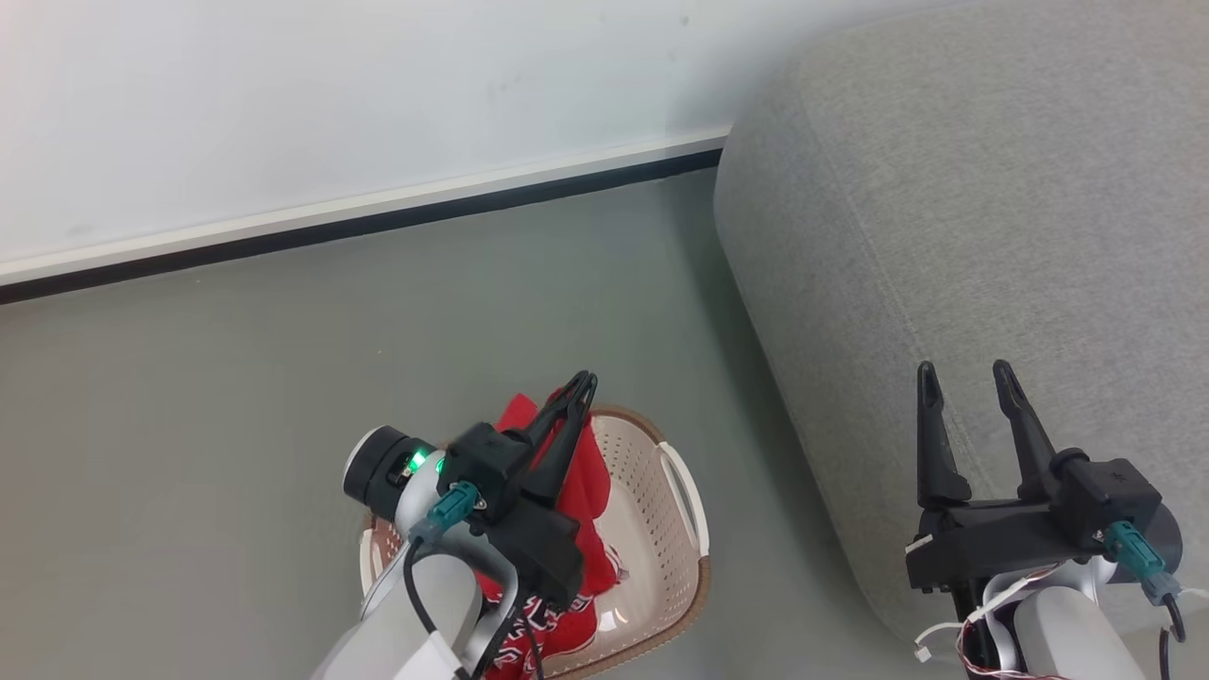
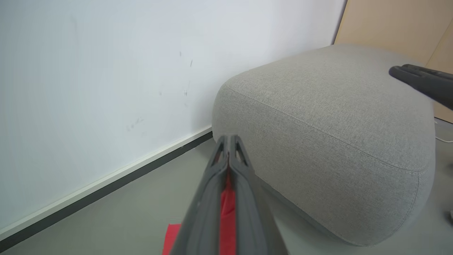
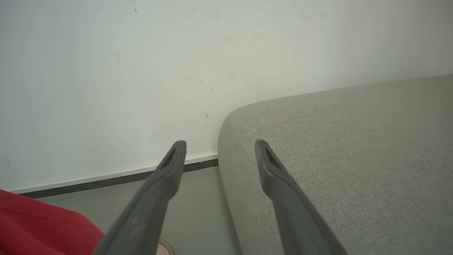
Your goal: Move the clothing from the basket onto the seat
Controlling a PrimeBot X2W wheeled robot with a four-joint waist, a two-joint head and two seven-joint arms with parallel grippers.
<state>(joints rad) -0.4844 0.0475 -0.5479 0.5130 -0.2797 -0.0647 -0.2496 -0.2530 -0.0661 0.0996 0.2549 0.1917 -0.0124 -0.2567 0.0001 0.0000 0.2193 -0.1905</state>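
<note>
A red garment of the clothing (image 1: 587, 491) hangs from my left gripper (image 1: 583, 387), which is shut on it above the basket (image 1: 661, 529). Its lower part with black-and-white lettering (image 1: 529, 631) still lies in the basket. Red cloth (image 2: 226, 216) shows between the closed fingers in the left wrist view. The grey seat (image 1: 963, 217) stands to the right, with its rounded corner (image 2: 318, 124) ahead of the left gripper. My right gripper (image 1: 973, 378) is open and holds nothing, over the seat's near edge (image 3: 336, 159). The red clothing (image 3: 39, 230) appears at the lower left of the right wrist view.
A white wall with a white and black skirting (image 1: 378, 212) runs along the back. Grey floor (image 1: 283, 378) spreads between wall, basket and seat. A tan panel (image 2: 396, 24) stands behind the seat. The right gripper's finger (image 2: 421, 79) juts in at the left wrist view's right edge.
</note>
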